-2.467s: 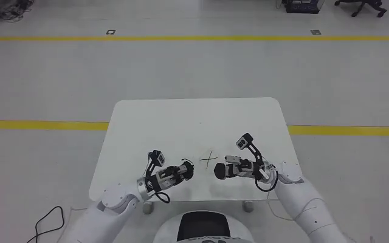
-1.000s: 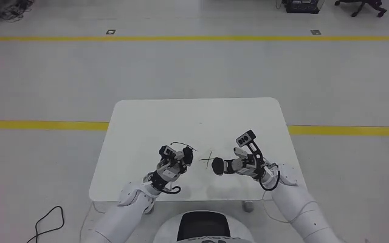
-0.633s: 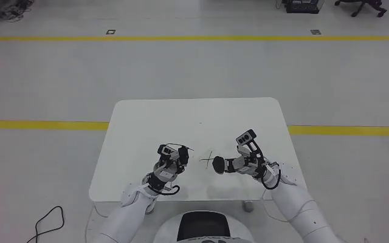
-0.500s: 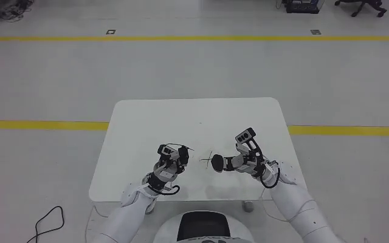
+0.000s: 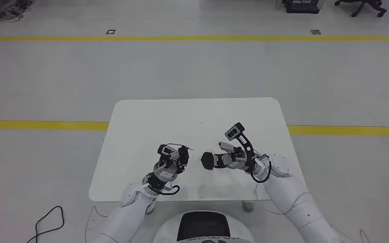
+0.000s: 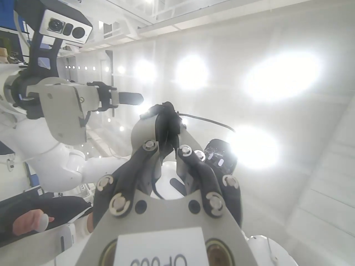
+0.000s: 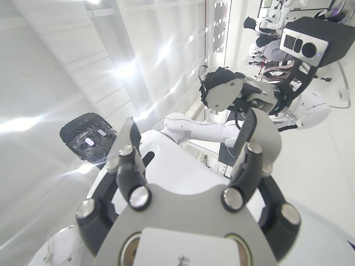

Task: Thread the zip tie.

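Observation:
The zip tie [image 5: 183,146] is a thin black strip, and my left gripper [image 5: 180,155] is shut on it above the table's near middle. In the left wrist view the fingers [image 6: 166,112] pinch the black tie, and its tail [image 6: 210,122] curves out to one side. My right gripper [image 5: 207,160] is open and holds nothing, close beside the left one and facing it. In the right wrist view the open gripper [image 7: 191,130] shows empty space between its fingers, with the left gripper [image 7: 222,89] and the tie [image 7: 202,84] a short way beyond.
The white table [image 5: 194,118] has bare surface toward its far half and both sides. The two grippers are a few centimetres apart near the front edge. Yellow floor lines run behind and beside the table.
My right gripper has moved left toward the left gripper, covering the spot where a cross is marked on the table. The left gripper turned up with the tie earlier and has kept still since.

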Robot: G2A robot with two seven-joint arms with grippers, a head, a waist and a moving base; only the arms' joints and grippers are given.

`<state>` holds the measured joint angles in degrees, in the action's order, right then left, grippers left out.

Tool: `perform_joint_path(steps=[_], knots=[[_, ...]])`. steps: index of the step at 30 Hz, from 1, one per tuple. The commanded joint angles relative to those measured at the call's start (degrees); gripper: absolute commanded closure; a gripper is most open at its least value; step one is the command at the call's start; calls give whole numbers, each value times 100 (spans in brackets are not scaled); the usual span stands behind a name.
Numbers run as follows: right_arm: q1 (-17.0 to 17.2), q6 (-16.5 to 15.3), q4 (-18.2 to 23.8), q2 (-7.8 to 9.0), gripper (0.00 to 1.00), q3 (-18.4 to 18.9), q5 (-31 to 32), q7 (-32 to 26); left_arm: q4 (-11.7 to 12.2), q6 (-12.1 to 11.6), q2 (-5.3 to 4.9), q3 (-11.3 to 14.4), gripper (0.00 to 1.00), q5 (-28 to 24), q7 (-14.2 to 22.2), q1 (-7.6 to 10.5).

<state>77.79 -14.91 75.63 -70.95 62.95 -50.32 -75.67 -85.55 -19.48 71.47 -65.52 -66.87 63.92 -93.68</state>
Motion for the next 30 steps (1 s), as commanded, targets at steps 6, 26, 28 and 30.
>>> perform_joint_path(steps=[6, 26, 28, 30], knots=[[-207, -38, -125, -46, 56, -201, 120, -80, 0, 0, 0, 0, 100, 0, 0, 0], [-674, -43, -453, -157, 69, -474, 163, 24, 0, 0, 0, 0, 100, 0, 0, 0], [-707, -35, -476, -166, 71, -495, 169, 23, 0, 0, 0, 0, 100, 0, 0, 0], [-737, -24, -500, -174, 72, -513, 167, 21, 0, 0, 0, 0, 100, 0, 0, 0]])
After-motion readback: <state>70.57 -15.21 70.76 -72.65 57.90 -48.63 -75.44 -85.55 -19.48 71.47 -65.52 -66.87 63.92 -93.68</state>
